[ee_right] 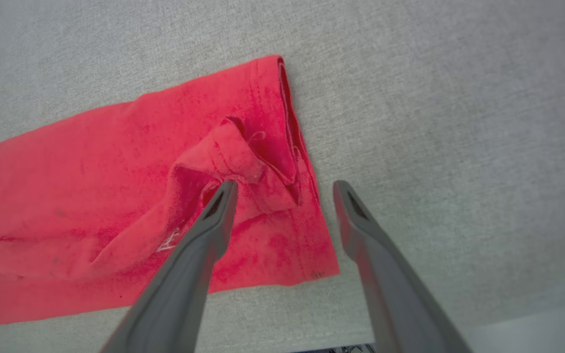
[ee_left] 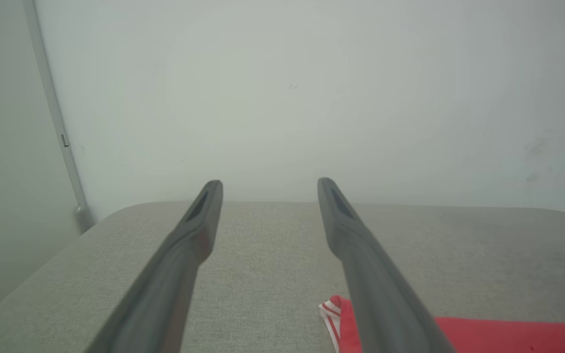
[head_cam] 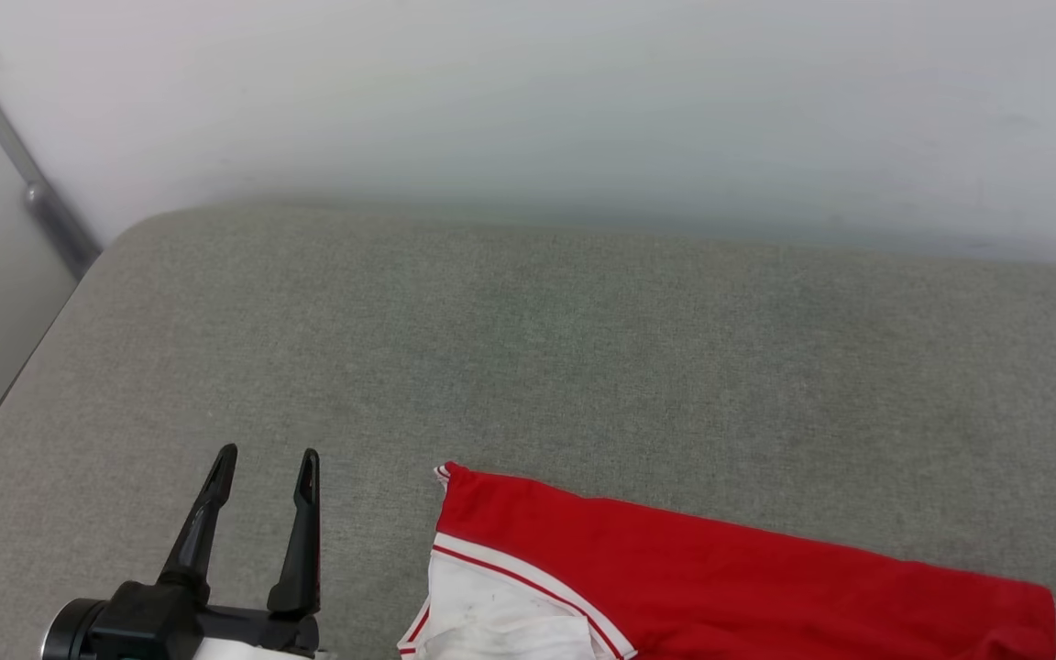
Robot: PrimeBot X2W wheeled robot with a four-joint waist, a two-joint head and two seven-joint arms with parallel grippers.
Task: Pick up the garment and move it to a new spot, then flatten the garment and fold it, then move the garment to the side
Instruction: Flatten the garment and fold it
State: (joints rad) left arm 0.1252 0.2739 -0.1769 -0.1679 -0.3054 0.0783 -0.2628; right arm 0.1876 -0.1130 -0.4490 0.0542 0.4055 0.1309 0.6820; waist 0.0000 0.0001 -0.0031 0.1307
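The garment [head_cam: 720, 577], red with a white sleeve and striped trim, lies folded on the grey cushion at the bottom right of the head view. My left gripper [head_cam: 267, 463] is open and empty, to the left of the garment and apart from it. In the left wrist view its fingers [ee_left: 199, 220] point at the wall, with the garment's striped corner [ee_left: 334, 314] beside the right finger. My right gripper [ee_right: 285, 189] hangs open over the garment's hem end [ee_right: 165, 186], where a small flap is turned up. Nothing is between its fingers.
The grey cushion [head_cam: 537, 348] runs back to a pale wall [head_cam: 583, 101]. Its rounded left corner drops off beside a metal pole [head_cam: 42, 202]. In the right wrist view the cushion's near edge [ee_right: 459, 323] lies just past the garment's end.
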